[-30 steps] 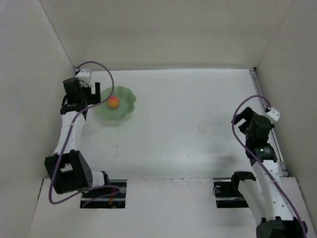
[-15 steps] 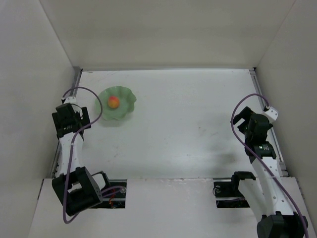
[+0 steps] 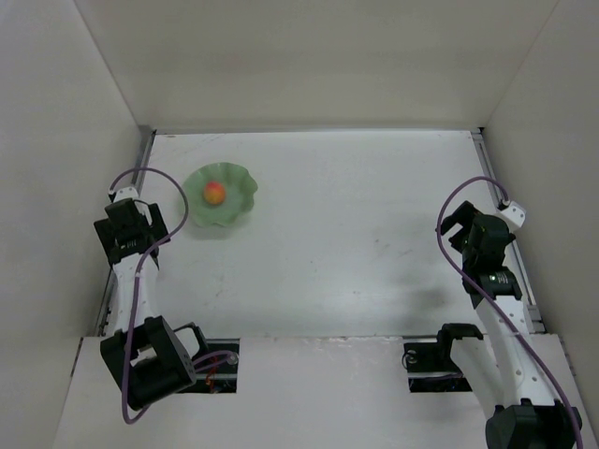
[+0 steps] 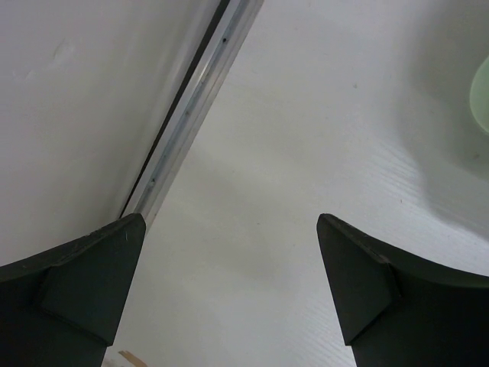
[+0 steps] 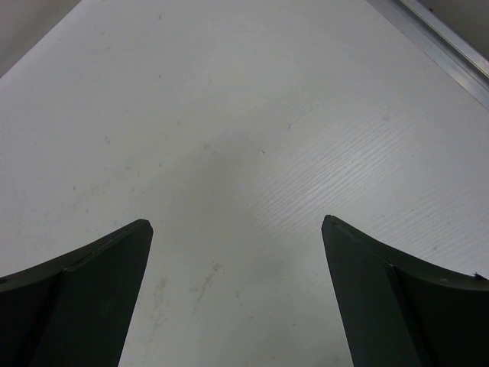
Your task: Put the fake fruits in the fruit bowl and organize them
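Note:
A small orange-and-red fake fruit lies inside the pale mint-green fruit bowl with a wavy rim, at the table's far left. My left gripper hangs to the left of the bowl, near the side wall, apart from it. In the left wrist view that gripper is open over bare table, and a sliver of the bowl shows at the right edge. My right gripper stands at the table's right side. In its wrist view the right gripper is open with nothing between its fingers.
White walls enclose the table on three sides. A metal rail runs along the left wall, close to my left gripper. Another rail follows the right edge. Purple cables loop off both arms.
My left arm has drawn back from the bowl toward the near left, leaving the fruit in the bowl. The right arm has not moved.

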Available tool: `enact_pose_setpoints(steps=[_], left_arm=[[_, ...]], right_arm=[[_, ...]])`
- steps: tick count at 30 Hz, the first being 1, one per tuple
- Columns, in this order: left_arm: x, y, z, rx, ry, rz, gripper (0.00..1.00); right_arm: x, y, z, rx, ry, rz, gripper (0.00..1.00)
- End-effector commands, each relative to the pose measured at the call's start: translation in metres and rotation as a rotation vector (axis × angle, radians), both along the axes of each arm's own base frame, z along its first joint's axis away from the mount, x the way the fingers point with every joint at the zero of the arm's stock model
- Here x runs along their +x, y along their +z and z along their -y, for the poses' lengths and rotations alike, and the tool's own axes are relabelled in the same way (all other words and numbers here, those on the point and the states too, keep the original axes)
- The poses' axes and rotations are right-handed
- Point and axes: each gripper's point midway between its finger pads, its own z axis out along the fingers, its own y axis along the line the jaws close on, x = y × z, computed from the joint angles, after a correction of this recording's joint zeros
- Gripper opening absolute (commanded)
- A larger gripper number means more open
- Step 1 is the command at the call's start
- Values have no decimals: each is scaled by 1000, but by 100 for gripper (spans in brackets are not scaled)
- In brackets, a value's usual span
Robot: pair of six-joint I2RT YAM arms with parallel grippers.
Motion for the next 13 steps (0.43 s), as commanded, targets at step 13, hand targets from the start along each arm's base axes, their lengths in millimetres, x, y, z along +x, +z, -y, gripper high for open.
enact_pose_setpoints(steps=[13], left_arm=[[4, 23, -7, 5, 75, 85, 100]], right_arm=[[6, 11, 1, 3, -12, 57, 100]])
